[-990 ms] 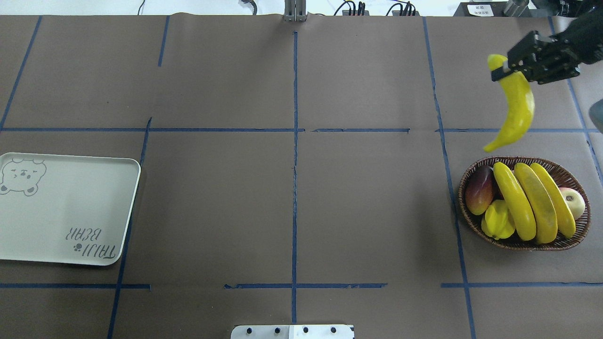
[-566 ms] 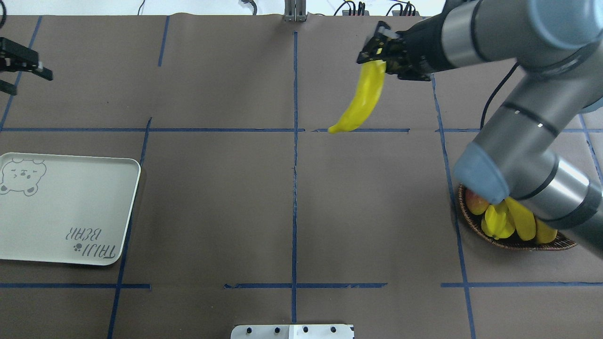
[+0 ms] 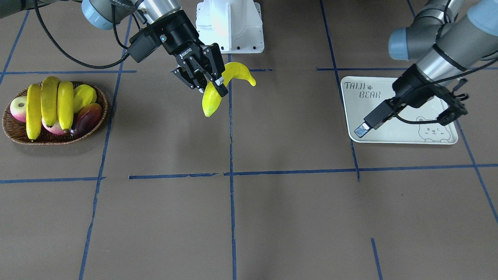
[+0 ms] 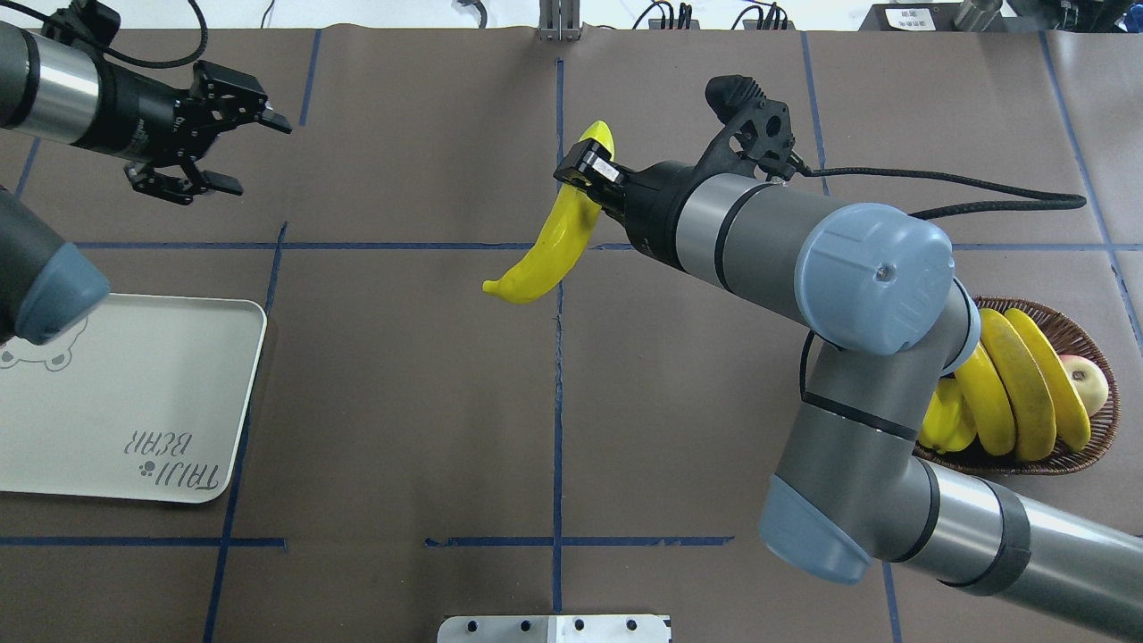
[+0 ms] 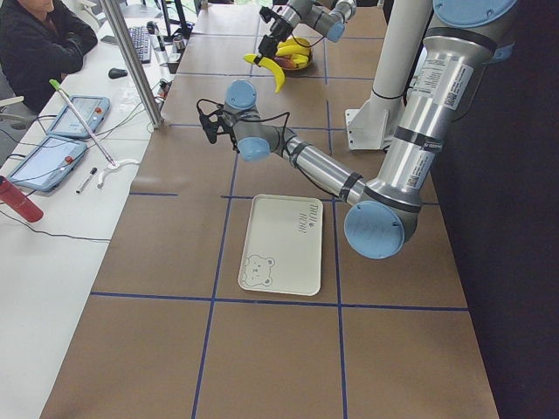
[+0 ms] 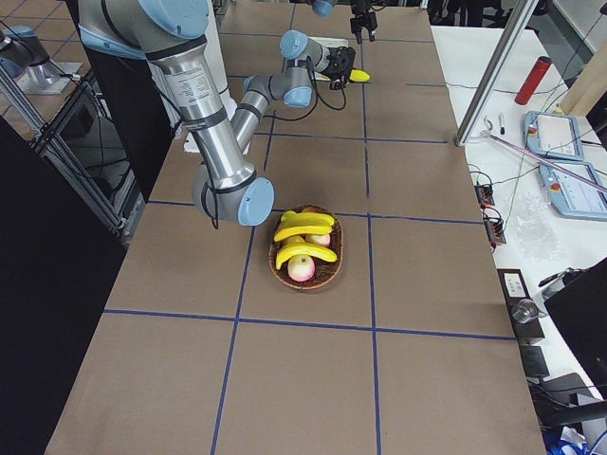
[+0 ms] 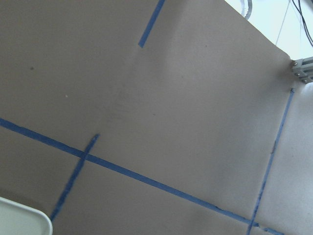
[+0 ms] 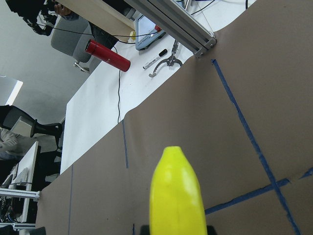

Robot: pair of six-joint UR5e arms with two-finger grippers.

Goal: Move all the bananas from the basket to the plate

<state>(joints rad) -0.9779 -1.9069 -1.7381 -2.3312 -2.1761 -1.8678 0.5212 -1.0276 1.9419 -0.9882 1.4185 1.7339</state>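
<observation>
The right hand (image 4: 585, 170) is clamped on a long, curved, glossy yellow banana (image 4: 546, 254) near one end and holds it in the air above the brown paper-covered table (image 4: 402, 402). The rest of the fruit hangs free across the central blue tape line (image 4: 558, 402), well apart from both containers. The oval dark-brown woven wicker basket (image 3: 50, 140) sits at the robot's right end of the table. Three more yellow bananas (image 3: 49, 99) lie side by side across it. A ridged yellow-green starfruit (image 3: 83, 97), a dark red-green mango (image 3: 87, 118) and a red-and-pale apple (image 3: 17, 109) are packed around them. The pale grey-white rectangular tray (image 4: 134, 384), printed "TAIJI BEAR" with a bear outline, lies flat at the opposite end. The left hand (image 4: 254, 154) hovers over bare table just beyond the tray's far edge, its fingers spread wide and gripping nothing.
</observation>
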